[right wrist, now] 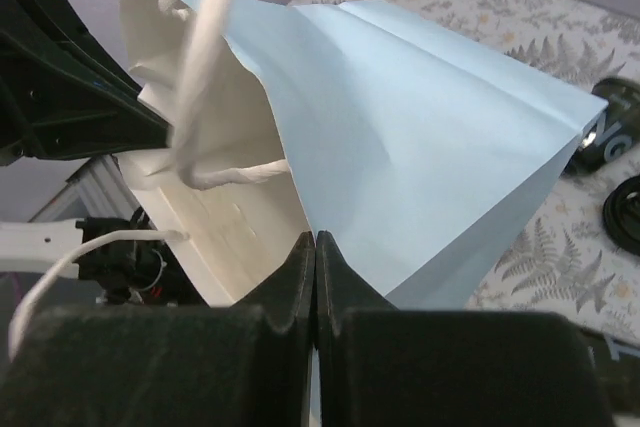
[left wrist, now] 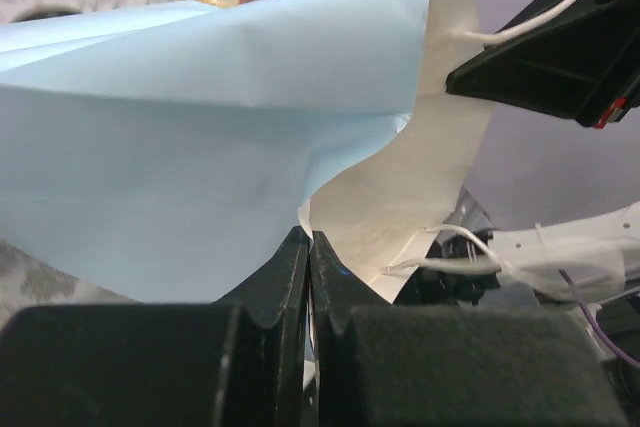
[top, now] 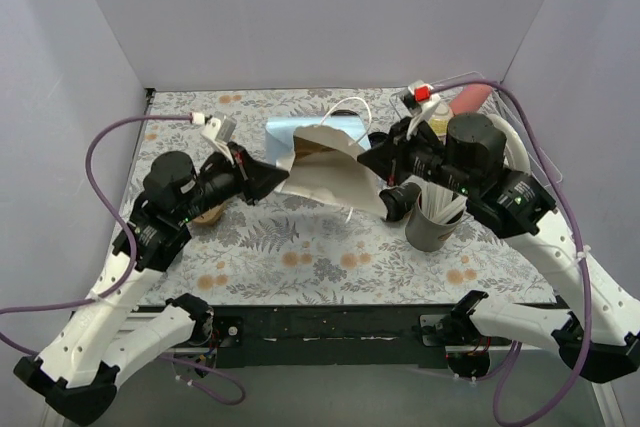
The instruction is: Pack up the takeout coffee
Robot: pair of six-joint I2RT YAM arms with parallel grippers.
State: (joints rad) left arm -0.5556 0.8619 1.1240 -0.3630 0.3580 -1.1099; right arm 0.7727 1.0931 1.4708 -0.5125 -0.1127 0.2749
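Takeout coffee cup (right wrist: 601, 139) lies near the blue bag (top: 330, 182) we pinch with left gripper (left wrist: 309, 240) and right gripper (right wrist: 316, 240); grey holder (top: 432, 230) adjacent

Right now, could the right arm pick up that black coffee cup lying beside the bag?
Probably not yet. The right gripper is shut on the rim of the paper bag, so it is busy; the black coffee cup lies close by with nothing over it.

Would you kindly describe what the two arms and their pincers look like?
The left arm and right arm have white links and black joint housings. A purple cable loops to each wrist. The left pincer and right pincer are black wedges tapering to thin tips.
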